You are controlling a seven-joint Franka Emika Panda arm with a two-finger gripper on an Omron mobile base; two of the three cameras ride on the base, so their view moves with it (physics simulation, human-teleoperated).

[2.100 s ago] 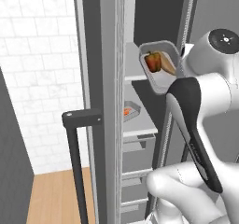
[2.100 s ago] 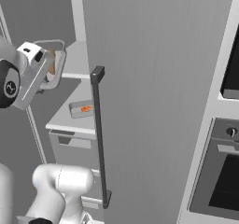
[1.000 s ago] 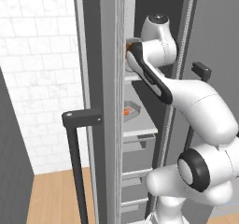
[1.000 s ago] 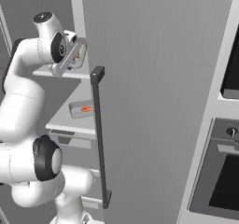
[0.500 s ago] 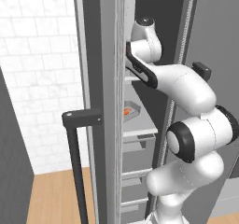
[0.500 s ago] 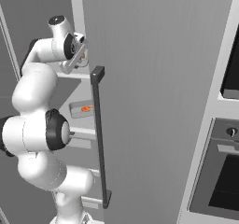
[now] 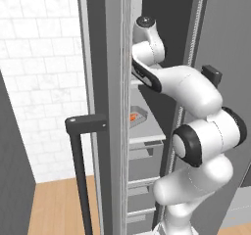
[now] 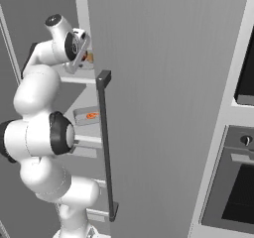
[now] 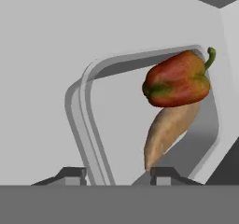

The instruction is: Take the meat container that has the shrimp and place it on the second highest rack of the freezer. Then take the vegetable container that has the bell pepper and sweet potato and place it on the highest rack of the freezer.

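Note:
The vegetable container (image 9: 88,106), a pale grey tray, lies on the highest rack (image 8: 69,78) of the freezer (image 7: 115,58). The red bell pepper (image 9: 177,78) and the tan sweet potato (image 9: 168,129) are in it. My gripper (image 9: 116,175) is at the tray's near rim. Its jaws are open and stand apart on either side of the rim, with a gap on the right. The meat container (image 8: 88,116) with the orange shrimp (image 7: 133,116) sits on the second highest rack (image 7: 149,131). In the right base view a bit of the vegetable container (image 8: 88,57) shows past the hand.
The freezer door (image 8: 163,108) stands open with its long dark bar handle (image 8: 105,143). Grey drawers (image 7: 142,180) lie below the racks. The black-windowed oven (image 8: 238,187) is at the right. A white brick wall (image 7: 39,82) and wood floor (image 7: 54,204) are at the left.
The arm has reached deeper into the freezer's top with the tray, and the jaws have spread apart off the tray's rim. The shrimp tray has not moved.

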